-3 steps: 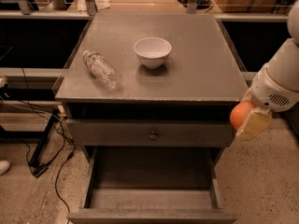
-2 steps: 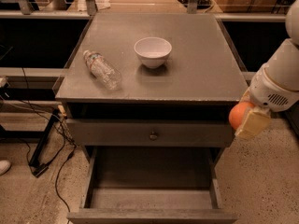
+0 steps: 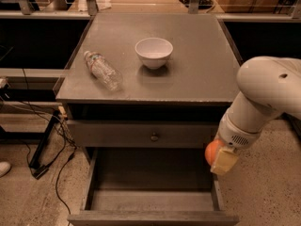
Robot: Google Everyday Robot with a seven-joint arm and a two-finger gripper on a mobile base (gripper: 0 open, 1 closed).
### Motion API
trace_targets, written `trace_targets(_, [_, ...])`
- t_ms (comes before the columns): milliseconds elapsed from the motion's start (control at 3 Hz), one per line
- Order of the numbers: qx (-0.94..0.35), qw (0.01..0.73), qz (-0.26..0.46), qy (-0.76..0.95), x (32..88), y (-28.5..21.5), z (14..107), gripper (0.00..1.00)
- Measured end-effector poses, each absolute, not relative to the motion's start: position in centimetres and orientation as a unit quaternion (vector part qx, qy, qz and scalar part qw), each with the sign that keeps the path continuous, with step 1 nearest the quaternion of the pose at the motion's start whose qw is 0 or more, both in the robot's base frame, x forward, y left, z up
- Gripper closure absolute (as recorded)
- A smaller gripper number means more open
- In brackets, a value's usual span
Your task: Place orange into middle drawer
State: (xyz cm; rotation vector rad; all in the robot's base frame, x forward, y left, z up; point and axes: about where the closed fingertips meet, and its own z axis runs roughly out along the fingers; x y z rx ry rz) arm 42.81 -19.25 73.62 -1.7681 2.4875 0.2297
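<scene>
The orange (image 3: 211,151) is held in my gripper (image 3: 217,157), which is shut on it at the end of the white arm (image 3: 263,98). The gripper hangs at the right side of the cabinet, just above the right wall of the middle drawer (image 3: 150,200). That drawer is pulled out, and its flat grey floor is bare. The orange is level with the bottom of the closed drawer front that has a small round knob (image 3: 154,136). One cream finger pad (image 3: 225,162) covers the orange's right side.
On the grey cabinet top (image 3: 197,69) stand a white bowl (image 3: 154,52) and a clear plastic bottle (image 3: 102,70) lying on its side. Cables (image 3: 42,145) run over the floor at the left. Shelving stands behind the cabinet.
The gripper has moved down and to the left with the orange, from beside the cabinet's top edge to just over the open drawer's right wall.
</scene>
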Motion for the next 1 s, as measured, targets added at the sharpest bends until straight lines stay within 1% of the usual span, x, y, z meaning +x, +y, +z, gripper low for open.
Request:
trace_targets(333, [-0.577, 0.04, 0.075, 0.812, 42.8, -19.2, 73.5, 1.0])
trace_targets(667, [-0.568, 0.034, 0.091, 0.817, 42.0, -18.7, 71.8, 1.0])
trace_targets(1000, [-0.556, 0.02, 0.109, 0.824, 41.3, -17.1, 67.7, 1.0])
